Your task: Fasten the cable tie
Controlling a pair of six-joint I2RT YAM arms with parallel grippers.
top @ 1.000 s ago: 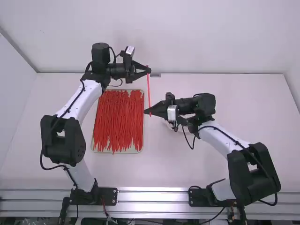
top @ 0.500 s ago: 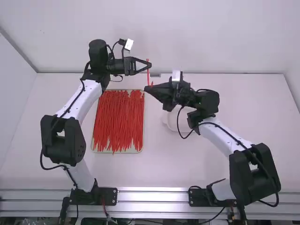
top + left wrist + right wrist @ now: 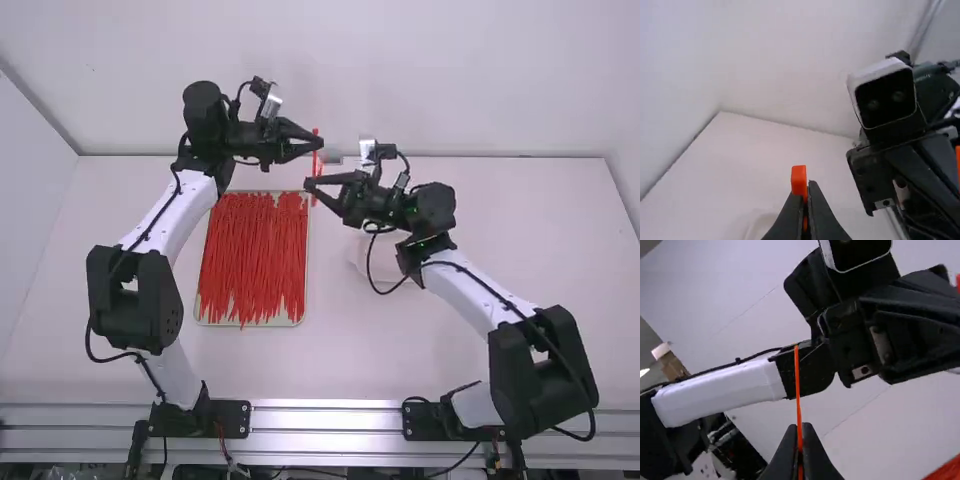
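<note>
Risen from beside the tray, the right gripper pinches shut on the tail of the cable tie at twelve o'clock on the table, left gripper clamped on its head; misaligned, the tail could buckle past the slot.

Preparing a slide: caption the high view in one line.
The left gripper and right gripper pinch one red cable tie between them, beside a tray of spare ties.

A thin red cable tie is bent into a loop in the air, unfastened. My left pincer pinches it just behind its small square head. My right pincer pinches the strap further along.
</note>
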